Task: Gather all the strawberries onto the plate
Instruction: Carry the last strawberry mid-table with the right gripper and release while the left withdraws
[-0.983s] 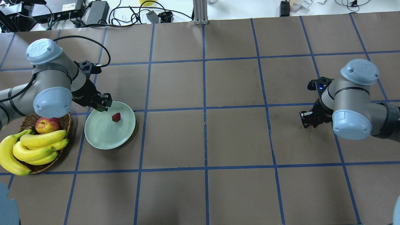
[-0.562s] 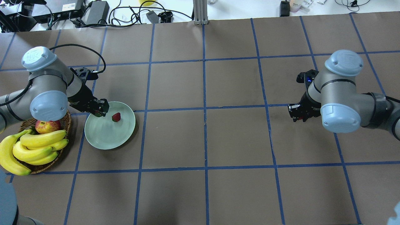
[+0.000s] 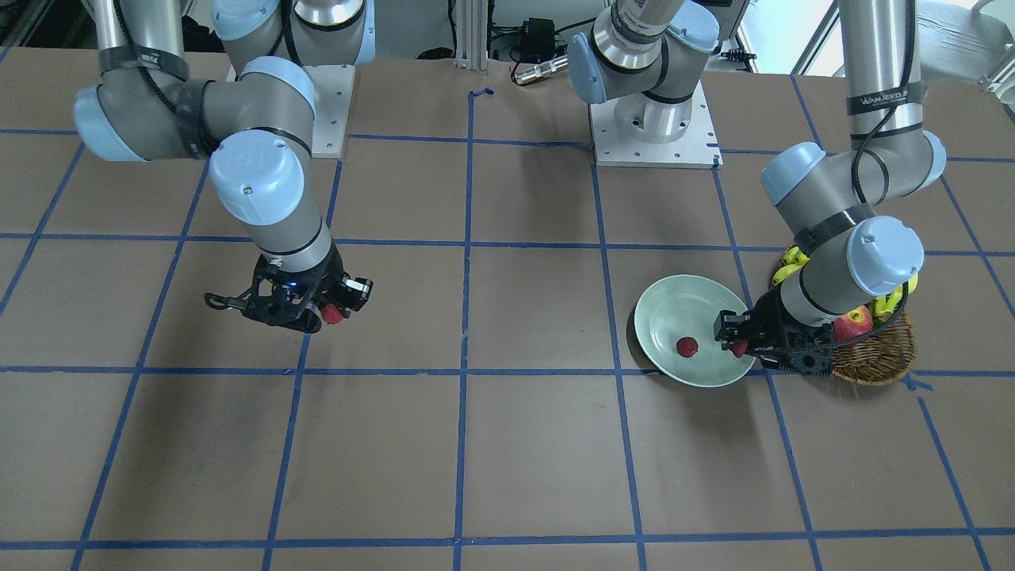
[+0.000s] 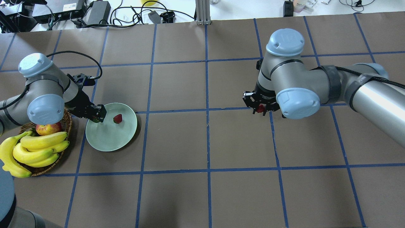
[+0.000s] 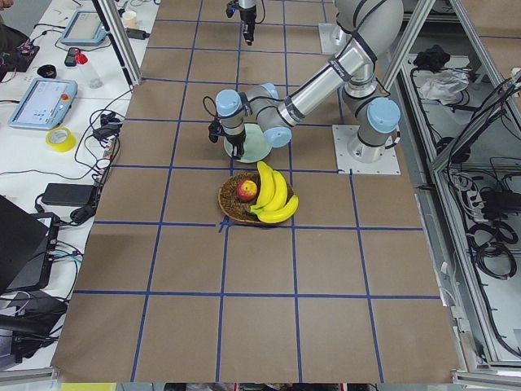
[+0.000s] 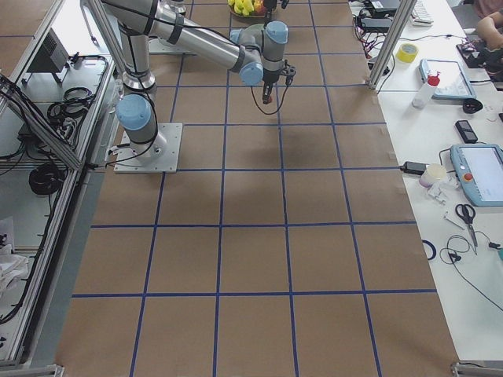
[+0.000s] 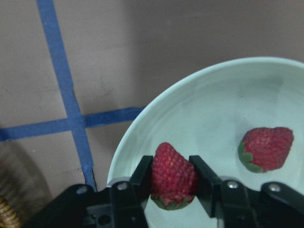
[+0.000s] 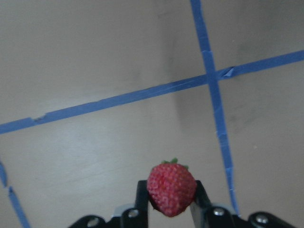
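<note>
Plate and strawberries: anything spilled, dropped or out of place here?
Nothing stands out. One strawberry lies in the plate. The left gripper holds a second strawberry over the plate's edge, and the right gripper holds the third strawberry above the table. The fruit basket sits upright.

Your overhead camera looks forward and down on the table (image 4: 205,142) from behind the robot. The front-facing one stares steeply back from the far side, so the two mirror each other, sharing the plate (image 4: 107,139) and basket (image 4: 68,126). Two high, distant cameras look along from the left and right ends. The left wrist camera sits close over a held strawberry (image 7: 173,175) and the plate, the right over a second strawberry (image 8: 171,188).
</note>
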`<action>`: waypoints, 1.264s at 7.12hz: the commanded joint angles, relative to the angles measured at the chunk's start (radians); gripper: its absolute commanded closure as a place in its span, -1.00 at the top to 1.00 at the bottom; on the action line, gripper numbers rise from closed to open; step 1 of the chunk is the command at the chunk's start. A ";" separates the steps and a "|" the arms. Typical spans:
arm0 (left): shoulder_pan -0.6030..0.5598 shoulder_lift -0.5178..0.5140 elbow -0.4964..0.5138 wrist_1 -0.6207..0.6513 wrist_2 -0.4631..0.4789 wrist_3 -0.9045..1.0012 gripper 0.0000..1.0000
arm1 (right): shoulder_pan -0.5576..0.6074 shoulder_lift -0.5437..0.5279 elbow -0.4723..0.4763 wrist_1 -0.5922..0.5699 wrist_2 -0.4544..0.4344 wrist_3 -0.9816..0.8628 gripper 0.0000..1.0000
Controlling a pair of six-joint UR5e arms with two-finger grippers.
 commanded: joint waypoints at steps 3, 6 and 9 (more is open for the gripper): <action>0.009 0.017 0.011 0.002 0.005 -0.001 0.85 | 0.271 0.216 -0.109 -0.201 0.147 0.499 -0.85; -0.017 0.060 0.025 -0.021 0.009 -0.040 0.93 | 0.347 0.328 -0.190 -0.208 0.130 0.583 -0.70; -0.032 0.129 0.026 -0.073 0.010 -0.057 0.94 | 0.346 0.320 -0.190 -0.202 0.131 0.580 1.00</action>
